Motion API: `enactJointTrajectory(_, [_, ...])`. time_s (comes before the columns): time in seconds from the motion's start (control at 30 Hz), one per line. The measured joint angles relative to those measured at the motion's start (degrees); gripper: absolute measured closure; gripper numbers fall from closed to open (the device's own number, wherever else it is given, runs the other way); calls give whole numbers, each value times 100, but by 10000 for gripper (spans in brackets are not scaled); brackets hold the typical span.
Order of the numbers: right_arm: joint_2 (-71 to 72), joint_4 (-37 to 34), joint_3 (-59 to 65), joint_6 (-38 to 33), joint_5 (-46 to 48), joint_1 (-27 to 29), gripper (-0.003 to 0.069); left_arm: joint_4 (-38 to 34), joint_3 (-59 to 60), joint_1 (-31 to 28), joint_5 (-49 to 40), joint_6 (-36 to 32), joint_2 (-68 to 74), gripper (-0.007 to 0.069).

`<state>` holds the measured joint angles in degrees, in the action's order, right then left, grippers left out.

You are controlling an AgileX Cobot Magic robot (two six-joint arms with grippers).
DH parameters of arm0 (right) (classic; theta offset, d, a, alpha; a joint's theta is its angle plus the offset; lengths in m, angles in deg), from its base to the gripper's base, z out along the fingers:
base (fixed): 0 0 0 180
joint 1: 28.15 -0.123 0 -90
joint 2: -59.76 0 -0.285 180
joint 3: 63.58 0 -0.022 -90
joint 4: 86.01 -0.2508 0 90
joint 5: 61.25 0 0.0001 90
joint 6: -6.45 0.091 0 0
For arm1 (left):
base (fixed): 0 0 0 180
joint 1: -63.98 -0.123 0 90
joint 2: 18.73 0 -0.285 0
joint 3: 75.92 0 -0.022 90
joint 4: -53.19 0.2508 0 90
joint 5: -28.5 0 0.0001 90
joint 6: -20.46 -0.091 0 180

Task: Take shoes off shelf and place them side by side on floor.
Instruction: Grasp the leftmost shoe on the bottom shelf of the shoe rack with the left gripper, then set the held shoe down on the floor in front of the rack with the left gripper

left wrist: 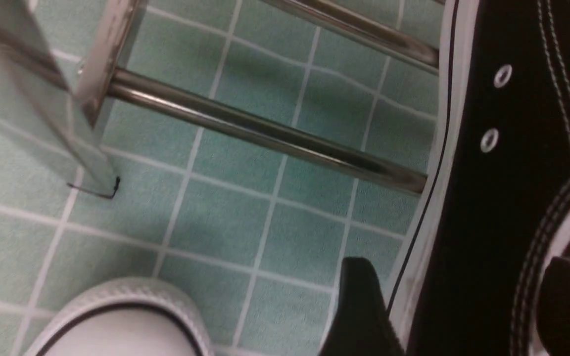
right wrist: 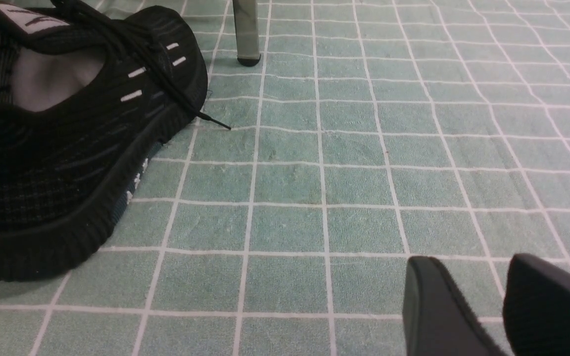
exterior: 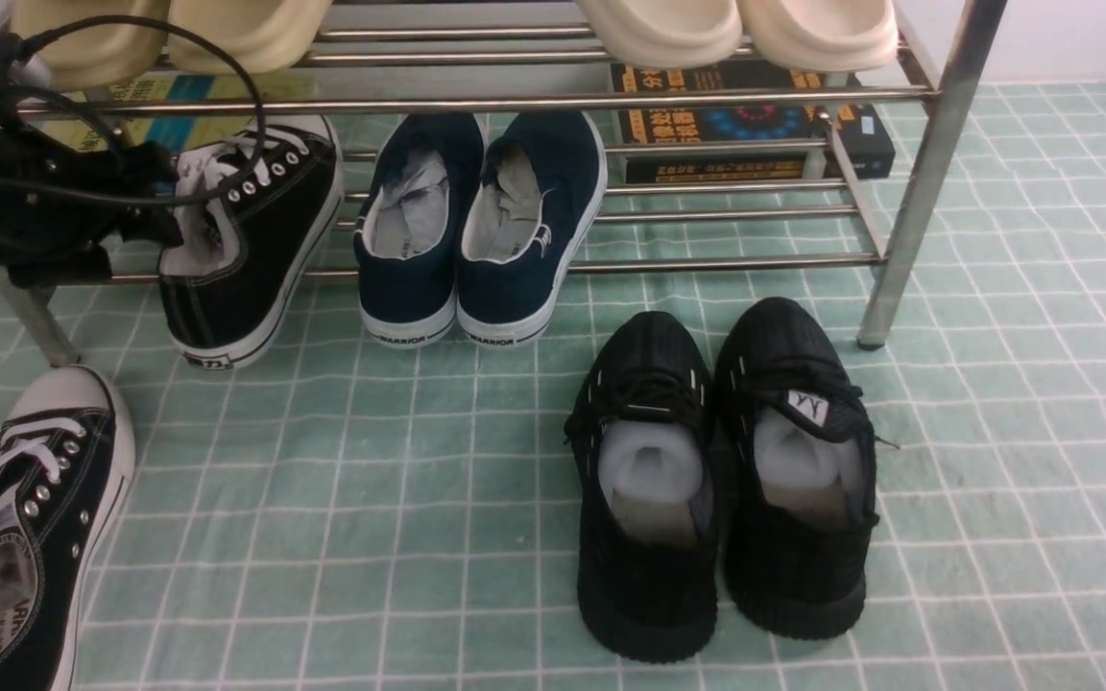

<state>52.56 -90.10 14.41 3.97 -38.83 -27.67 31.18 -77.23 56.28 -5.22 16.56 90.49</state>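
Since one black canvas sneaker [exterior: 63,547] is already on the floor [exterior: 419,461], your job right now looks like getting its mate [exterior: 270,221] off the shelf [exterior: 735,261]. You've got the left end effector [left wrist: 455,272] right at that shoe, fingers spread, one outside the side wall and the other by the opening. I don't see a firm grip, so I'd call it open.

From the arm, the shoe lies just to the right, heel toward you and toe pointing back under the upper tier, tipped a bit right. That makes the left arm the nearer one by a lot; your right end effector [right wrist: 468,269] is only part open and hanging over the floor, past the black knit pair [exterior: 798,557].

If you're going for the grab, I'd close across the wall, not along the shoe's length, then draw it heel-first toward you so the toe doesn't snag the bars.
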Motion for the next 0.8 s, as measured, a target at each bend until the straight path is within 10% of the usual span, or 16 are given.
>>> enactJointTrajectory(0.4, [0,0,0,0,0,0,421,-648,-13,0,27,-599,242,174])
enactJointTrajectory(0.8, [0,0,0,0,0,0,421,-657,-17,-6,-370,-621,543,585])
